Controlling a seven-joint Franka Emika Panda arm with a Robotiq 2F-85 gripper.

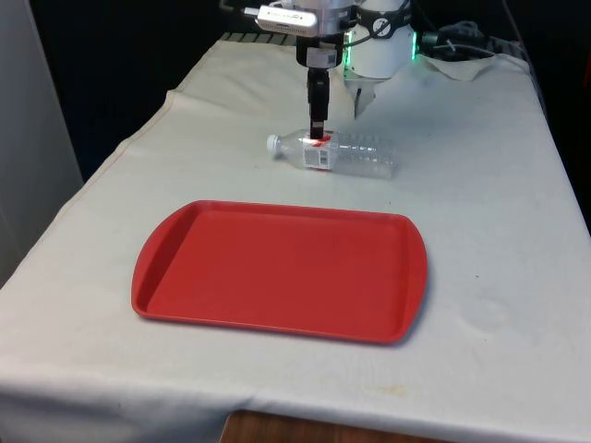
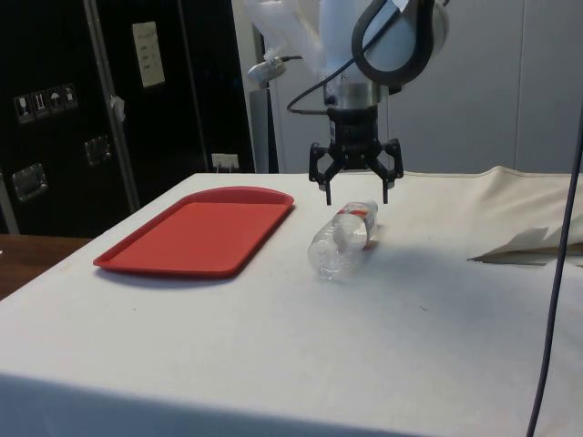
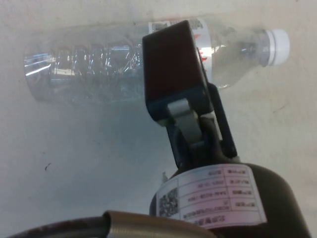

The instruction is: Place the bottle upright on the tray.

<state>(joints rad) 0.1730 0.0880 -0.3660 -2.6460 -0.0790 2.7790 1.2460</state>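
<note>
The tool [image 2: 356,188] hung spread wide just above the clear plastic bottle [image 1: 337,153], lying ungrasped on the worktop [image 1: 489,185]; the red plastic tray [image 1: 277,268] beyond waited bare.

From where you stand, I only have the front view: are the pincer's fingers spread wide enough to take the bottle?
Observer: Yes. In the side view the pincer is open, one finger on each side of the bottle, tips just above it.
Operator: Is it already touching?
Observer: Not that I can see; the side view shows the fingertips level with the bottle's upper side, not closed on it.
Operator: Where along the bottle is it?
Observer: The wrist view puts a finger over the label, nearer the white cap than the base.
</note>
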